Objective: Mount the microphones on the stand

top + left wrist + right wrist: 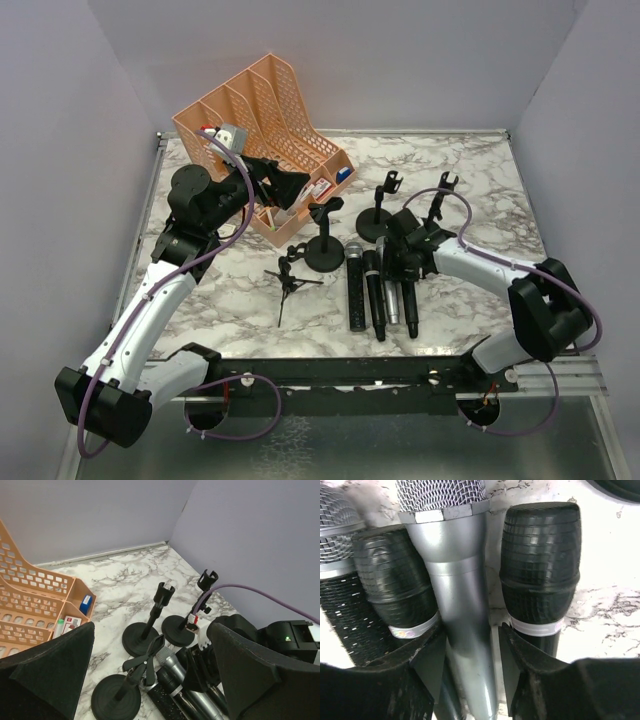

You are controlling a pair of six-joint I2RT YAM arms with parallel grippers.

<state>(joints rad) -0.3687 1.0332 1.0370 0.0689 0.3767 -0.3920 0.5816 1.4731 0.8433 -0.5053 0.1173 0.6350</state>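
Note:
Several microphones lie side by side on the marble table: one black with a silver grille (355, 290), a black one (373, 295), a silver-grey one (391, 290) and another black one (408, 300). My right gripper (396, 262) is down over them. In the right wrist view it (471, 630) straddles the silver-grey microphone (455, 580); the left finger (427, 650) lies against it and a slim gap shows at the right finger (512, 650). Black round-base stands (325, 255) (378, 222) rise just behind. My left gripper (295, 185) hovers open and empty by the organiser.
An orange mesh desk organiser (255, 110) with small items fills the back left. A small tripod (290, 280) stands with its legs spread left of the microphones. A third stand post (440, 190) rises behind the right arm. The stand bases (137, 640) (117, 700) crowd the microphone heads.

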